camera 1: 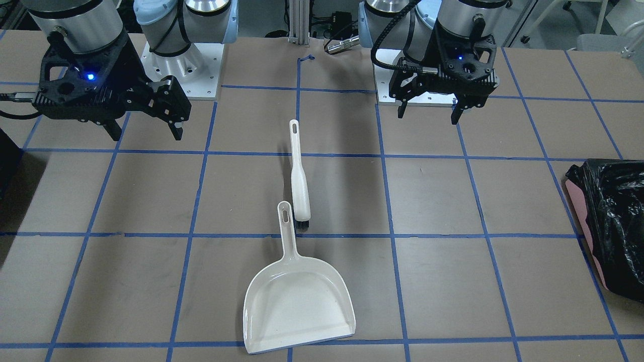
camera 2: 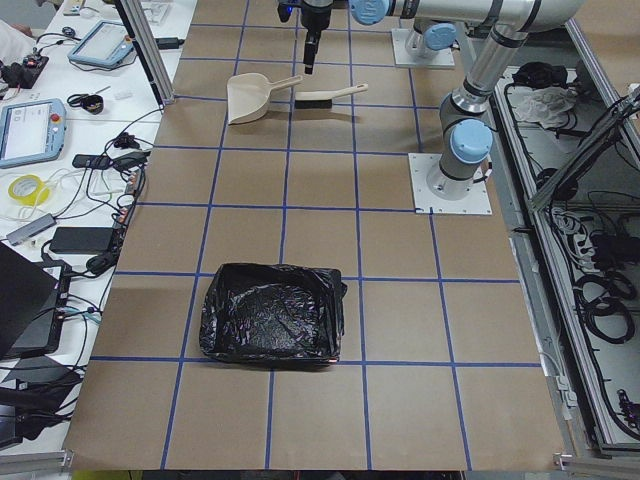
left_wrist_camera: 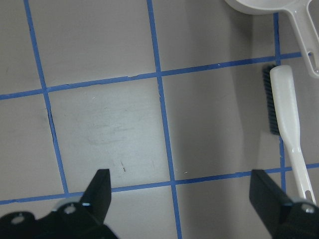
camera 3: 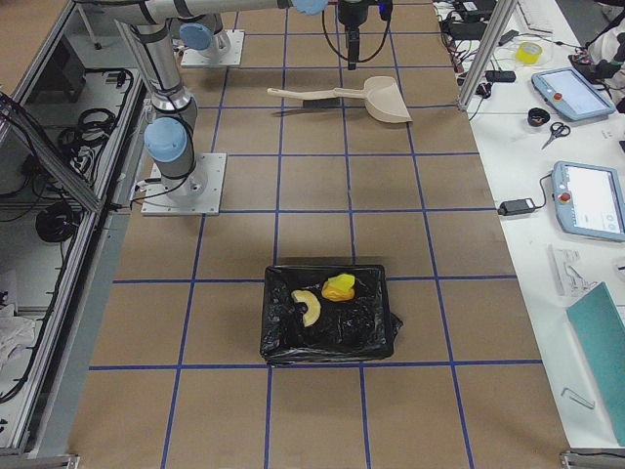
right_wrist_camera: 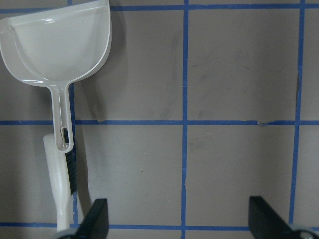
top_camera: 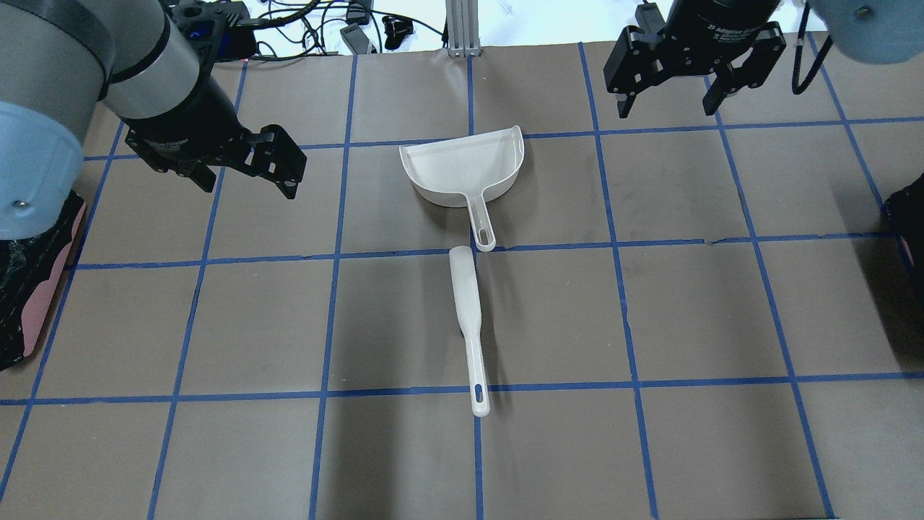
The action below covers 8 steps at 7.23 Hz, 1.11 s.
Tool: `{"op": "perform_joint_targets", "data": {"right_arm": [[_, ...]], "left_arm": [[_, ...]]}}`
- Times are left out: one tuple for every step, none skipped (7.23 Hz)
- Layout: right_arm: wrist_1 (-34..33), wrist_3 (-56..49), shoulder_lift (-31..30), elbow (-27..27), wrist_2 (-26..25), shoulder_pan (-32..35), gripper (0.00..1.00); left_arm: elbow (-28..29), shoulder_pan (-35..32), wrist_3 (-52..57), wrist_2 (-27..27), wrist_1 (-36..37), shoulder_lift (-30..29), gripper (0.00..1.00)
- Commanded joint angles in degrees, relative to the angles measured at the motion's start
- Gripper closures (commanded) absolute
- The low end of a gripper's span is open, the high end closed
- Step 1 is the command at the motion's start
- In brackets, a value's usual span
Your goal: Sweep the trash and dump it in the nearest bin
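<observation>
The trash lies in the bin (camera 3: 363, 330) at the table's end on my right: a yellow wedge (camera 3: 339, 286) and a pale curved slice (camera 3: 309, 307) show on its black lining. That bin is only a dark sliver (top_camera: 908, 224) in the overhead view. A white dustpan (top_camera: 462, 170) and a white brush (top_camera: 465, 296) lie mid-table, the dustpan's handle by the brush's bristle end. My left gripper (top_camera: 250, 186) hangs open left of the dustpan, holding nothing. Beyond the dustpan's right side, my right gripper (top_camera: 665, 110) is open and holds nothing too.
A pink bin lined with a black bag (camera 2: 270, 320) stands at the table's end on my left, with nothing in it. Blue tape lines grid the brown tabletop (top_camera: 548, 448). Arm bases stand at my edge of the table; benches with tablets flank the far edge.
</observation>
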Motion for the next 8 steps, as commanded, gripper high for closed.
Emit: {"op": "perform_joint_targets", "data": {"right_arm": [[0.0,0.0,-0.1,0.1,0.0,0.0,0.0],[0.0,0.0,-0.1,0.0,0.0,0.1,0.0],[0.1,0.0,-0.2,0.1,0.0,0.1,0.0],[0.1,0.0,-0.2,0.1,0.0,0.0,0.0],[0.1,0.0,-0.2,0.1,0.0,0.0,0.0],[0.1,0.0,-0.2,0.2,0.0,0.0,0.0],[0.0,0.0,-0.2,0.2,0.0,0.0,0.0],[0.0,0.0,-0.3,0.2,0.0,0.0,0.0]], "left_arm": [[0.1,0.1,0.0,-0.6,0.6,-0.1,0.0],[0.1,0.2,0.0,-0.5,0.7,-0.3,0.0],[0.0,0.2,0.0,0.1,0.5,-0.2,0.0],[0.0,0.2,0.0,0.0,0.5,-0.3,0.0],[0.0,0.1,0.0,-0.2,0.5,-0.3,0.0],[0.0,0.1,0.0,0.1,0.5,-0.3,0.0],[0.0,0.1,0.0,0.1,0.5,-0.3,0.0],[0.0,0.1,0.0,0.1,0.4,-0.4,0.0]]}}
